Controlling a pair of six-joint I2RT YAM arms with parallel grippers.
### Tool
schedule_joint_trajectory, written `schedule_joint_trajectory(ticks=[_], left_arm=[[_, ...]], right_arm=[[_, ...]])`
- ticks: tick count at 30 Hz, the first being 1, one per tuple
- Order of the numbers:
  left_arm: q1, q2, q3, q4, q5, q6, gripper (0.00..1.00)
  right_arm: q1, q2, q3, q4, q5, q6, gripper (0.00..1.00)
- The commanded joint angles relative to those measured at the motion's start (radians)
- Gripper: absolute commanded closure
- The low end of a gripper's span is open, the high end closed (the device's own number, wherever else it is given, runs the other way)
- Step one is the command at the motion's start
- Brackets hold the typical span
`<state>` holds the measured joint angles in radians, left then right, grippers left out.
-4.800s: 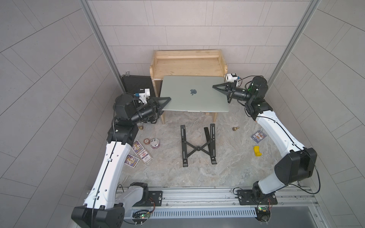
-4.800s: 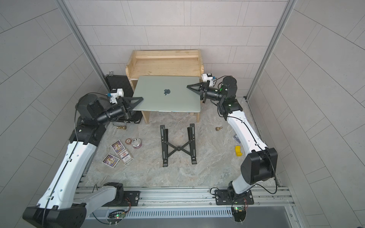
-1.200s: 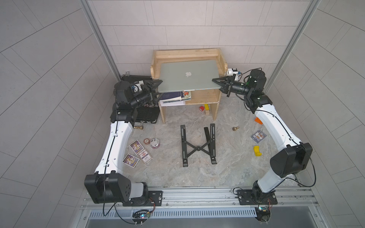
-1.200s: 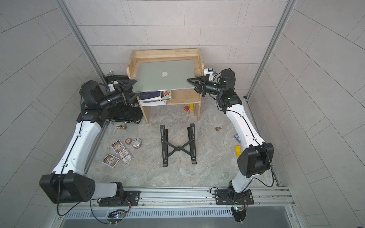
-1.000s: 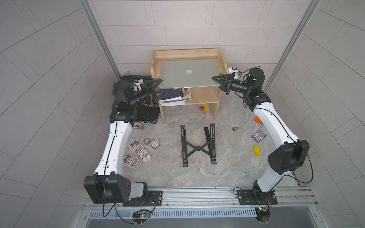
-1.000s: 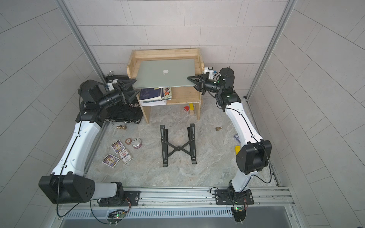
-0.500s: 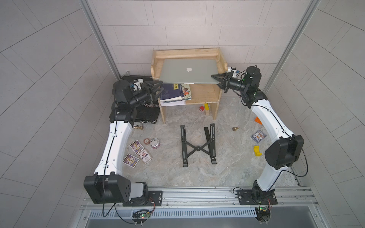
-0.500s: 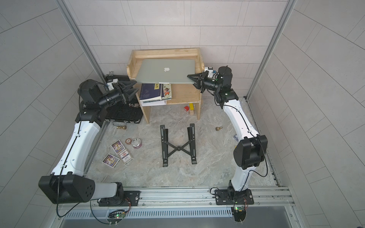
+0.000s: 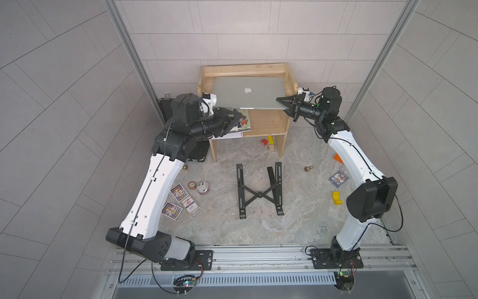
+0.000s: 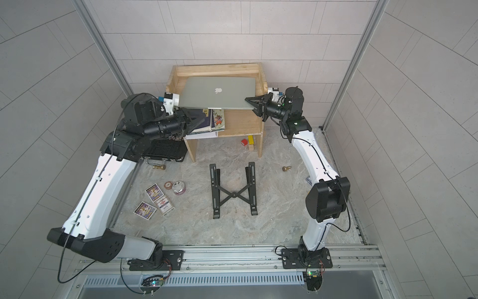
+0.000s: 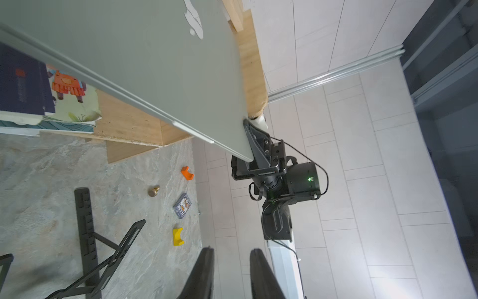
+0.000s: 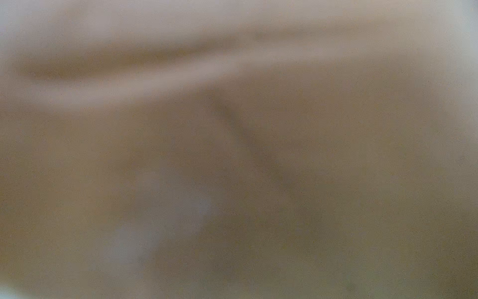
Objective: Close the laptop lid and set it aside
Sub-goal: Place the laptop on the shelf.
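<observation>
Reading the room for you: marble-pattern bench (image 9: 297, 220), tiled walls on three sides. Right claw (image 9: 281, 104) is clamped on the laptop (image 9: 248, 90) at its front corner. The laptop lid (image 10: 219, 98) is down, logo up, and lies across the top of the wooden shelf (image 9: 269, 121) with that corner past the wood. Left claw (image 11: 231, 250) is slightly parted and empty, below the laptop's opposite end and just beside the books (image 10: 216, 117) on the lower shelf. Black briefcase (image 10: 165, 151) sits under the left arm. Folding stand (image 9: 258, 191) lies well apart from both claws, bare bench between. Right wrist view is pure blur.
</observation>
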<state>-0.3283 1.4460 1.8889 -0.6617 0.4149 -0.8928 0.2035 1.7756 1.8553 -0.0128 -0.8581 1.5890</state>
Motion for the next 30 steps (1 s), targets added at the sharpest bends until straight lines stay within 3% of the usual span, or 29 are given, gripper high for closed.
schedule_joint_trajectory(ticks=[1, 5, 14, 26, 30], left_arm=[[-0.021, 0.054, 0.031, -0.205, -0.173, 0.193, 0.73], [-0.039, 0.099, 0.057, -0.189, -0.144, 0.188, 0.74], [-0.100, 0.233, 0.191, -0.187, -0.190, 0.181, 0.75], [-0.126, 0.290, 0.212, -0.074, -0.211, 0.136, 0.75], [-0.131, 0.313, 0.213, -0.022, -0.190, 0.110, 0.75]], right_arm=[[0.009, -0.008, 0.036, 0.089, 0.034, -0.053, 0.84], [0.010, -0.005, 0.036, 0.090, 0.034, -0.054, 0.84], [0.025, -0.005, 0.020, 0.095, 0.042, -0.060, 0.82], [0.028, 0.004, 0.016, 0.087, 0.039, -0.080, 0.81], [0.028, 0.006, 0.016, 0.087, 0.035, -0.083, 0.77]])
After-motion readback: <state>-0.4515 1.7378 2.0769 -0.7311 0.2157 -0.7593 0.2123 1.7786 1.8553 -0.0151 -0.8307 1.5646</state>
